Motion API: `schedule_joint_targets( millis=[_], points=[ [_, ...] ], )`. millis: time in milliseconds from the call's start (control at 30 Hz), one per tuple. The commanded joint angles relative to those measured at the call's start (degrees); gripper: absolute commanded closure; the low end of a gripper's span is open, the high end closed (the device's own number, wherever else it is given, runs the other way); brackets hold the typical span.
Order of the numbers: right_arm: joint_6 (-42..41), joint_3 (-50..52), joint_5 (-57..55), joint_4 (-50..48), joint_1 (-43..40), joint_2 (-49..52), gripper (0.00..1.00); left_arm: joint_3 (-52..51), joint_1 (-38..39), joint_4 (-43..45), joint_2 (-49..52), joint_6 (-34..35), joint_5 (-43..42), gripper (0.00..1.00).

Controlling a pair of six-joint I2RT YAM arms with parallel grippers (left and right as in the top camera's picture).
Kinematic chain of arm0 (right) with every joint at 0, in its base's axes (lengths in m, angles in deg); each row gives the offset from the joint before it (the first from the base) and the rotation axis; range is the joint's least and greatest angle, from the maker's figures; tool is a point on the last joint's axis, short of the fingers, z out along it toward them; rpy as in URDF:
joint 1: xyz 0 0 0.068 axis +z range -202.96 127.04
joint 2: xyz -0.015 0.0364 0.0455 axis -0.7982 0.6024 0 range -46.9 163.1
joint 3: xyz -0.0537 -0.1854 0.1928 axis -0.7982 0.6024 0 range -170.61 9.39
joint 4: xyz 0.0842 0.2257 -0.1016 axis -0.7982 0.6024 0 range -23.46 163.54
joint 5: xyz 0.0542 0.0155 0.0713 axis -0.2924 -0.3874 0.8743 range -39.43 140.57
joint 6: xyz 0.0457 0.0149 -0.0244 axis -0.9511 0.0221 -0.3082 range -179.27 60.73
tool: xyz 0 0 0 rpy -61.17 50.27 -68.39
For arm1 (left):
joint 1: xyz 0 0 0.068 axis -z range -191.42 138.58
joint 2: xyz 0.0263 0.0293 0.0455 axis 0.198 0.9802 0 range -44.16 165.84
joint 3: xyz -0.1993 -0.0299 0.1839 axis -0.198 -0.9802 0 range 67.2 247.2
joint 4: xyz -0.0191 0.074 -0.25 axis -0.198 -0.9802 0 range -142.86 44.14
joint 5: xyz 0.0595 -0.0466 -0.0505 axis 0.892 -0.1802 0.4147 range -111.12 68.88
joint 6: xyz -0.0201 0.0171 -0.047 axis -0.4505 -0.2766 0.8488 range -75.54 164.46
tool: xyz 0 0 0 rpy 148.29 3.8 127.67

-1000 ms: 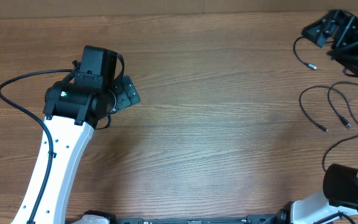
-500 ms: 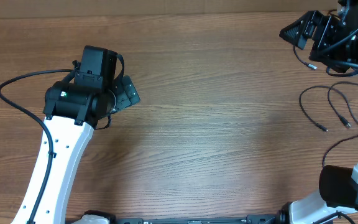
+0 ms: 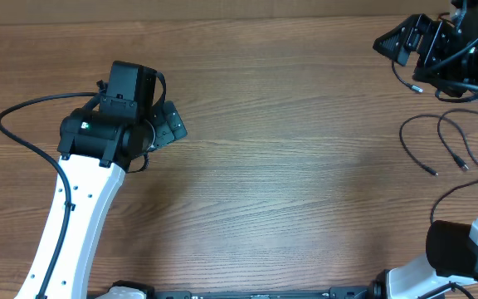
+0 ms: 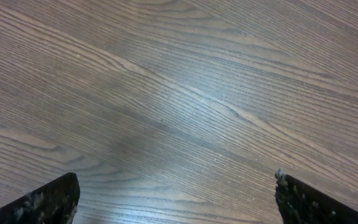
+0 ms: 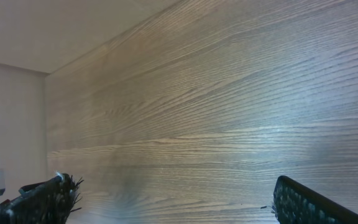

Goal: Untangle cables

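Observation:
Several thin black cables lie as separate wavy strands at the right side of the wooden table. One cable loops down to a small plug tip. A second cable curves beside it and ends in a silver tip. A third cable lies under my right gripper. My right gripper hovers at the far right corner, open and empty; its wrist view shows mostly bare wood and the wall beyond. My left gripper is open and empty at the left, far from the cables; its wrist view shows bare wood.
The thick black wire of the left arm loops over the table at the far left. The table's far edge runs along the top. Another thin strand curves near the right arm's base.
The right gripper moved left over the last second, then held still. The left arm and the cables have not moved.

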Motion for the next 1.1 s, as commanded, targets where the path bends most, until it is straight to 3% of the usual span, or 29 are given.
schedule_joint_targets(
  millis=[0,1067],
  points=[
    [0.0,-0.3,0.4,-0.1,0.1,-0.2,0.0,0.9,-0.3,0.1,0.5,0.5,0.8,0.0],
    [0.0,-0.3,0.4,-0.1,0.1,-0.2,0.0,0.9,-0.3,0.1,1.0,0.5,1.0,0.0]
  ],
)
